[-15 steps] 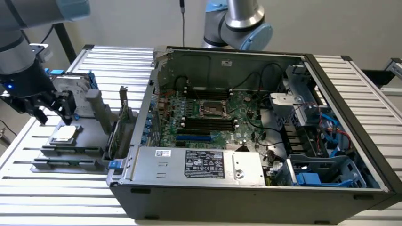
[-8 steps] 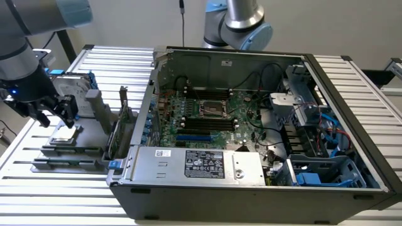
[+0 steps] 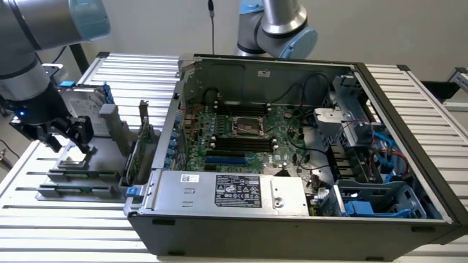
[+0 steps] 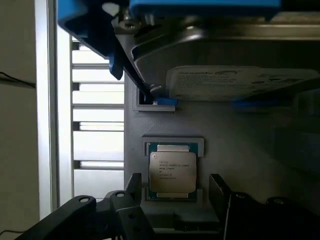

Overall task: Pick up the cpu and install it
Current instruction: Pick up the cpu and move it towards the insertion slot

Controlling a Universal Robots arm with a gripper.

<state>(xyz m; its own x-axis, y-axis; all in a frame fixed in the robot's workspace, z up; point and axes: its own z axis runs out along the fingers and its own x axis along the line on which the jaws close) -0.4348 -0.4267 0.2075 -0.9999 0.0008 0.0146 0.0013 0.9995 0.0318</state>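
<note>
An open desktop computer case lies on a slatted metal table. Its motherboard faces up, with a square processor socket near the middle. A grey parts holder sits beside the case, on the exterior view's left.

The cpu, a small flat silver square, lies in a recess of this holder. It is nearer than a hard drive with blue rails, which stands at the holder's far end.

The robot arm's gripper hangs just above the cpu with its jaws spread wide. In the wrist view, its dark fingers stand on either side of the cpu, apart from its edges, gripping nothing.

A second robot arm stands at the far side, behind the case.
</note>
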